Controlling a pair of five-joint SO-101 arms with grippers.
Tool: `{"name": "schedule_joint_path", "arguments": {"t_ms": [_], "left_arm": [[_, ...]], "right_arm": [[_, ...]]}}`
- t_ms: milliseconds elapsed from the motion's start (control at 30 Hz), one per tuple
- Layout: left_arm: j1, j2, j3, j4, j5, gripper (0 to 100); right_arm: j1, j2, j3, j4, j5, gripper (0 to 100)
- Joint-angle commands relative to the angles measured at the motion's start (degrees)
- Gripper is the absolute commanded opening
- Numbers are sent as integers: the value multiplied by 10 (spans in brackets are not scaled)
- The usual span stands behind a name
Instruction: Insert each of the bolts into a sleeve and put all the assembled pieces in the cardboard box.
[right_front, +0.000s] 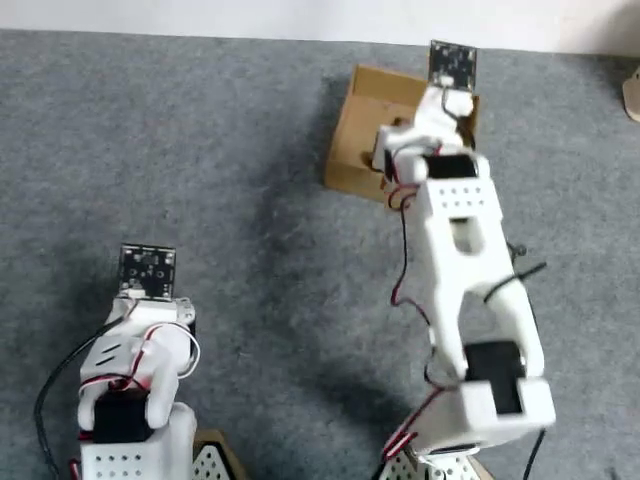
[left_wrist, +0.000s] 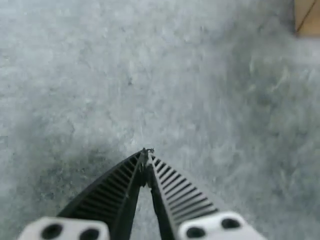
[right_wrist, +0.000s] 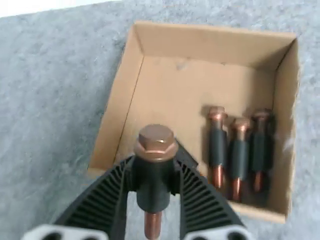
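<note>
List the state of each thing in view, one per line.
left tool: shut, empty.
right tool: shut on the held bolt.
held bolt: seated in its black sleeve, gripped by that sleeve.
cardboard box: open-topped, holding four pieces.
four assembled pieces: bolts sleeved, lying in the box.

Cardboard box (right_wrist: 215, 42): four sleeved copper bolts (right_wrist: 239, 155) lie inside. Fifth sleeved bolt (right_wrist: 156, 142) clamped in right gripper (right_wrist: 155, 162), over box edge.
</note>
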Motion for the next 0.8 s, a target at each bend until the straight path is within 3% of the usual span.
{"name": "schedule_joint_path", "arguments": {"t_ms": [0,300,633,767], "left_arm": [[-7,-4,26,1,-9,6],[-7,-3,102,3,-7,6],[52,-3,102,111,-6,6],[55,-3,102,111,-6,6]], "right_arm": [[7,47,-113,12,-5,5],[17,190,-240,8,-6,5],[36,243,-267,17,-5,7],[29,251,-256,59,-7,124]]}}
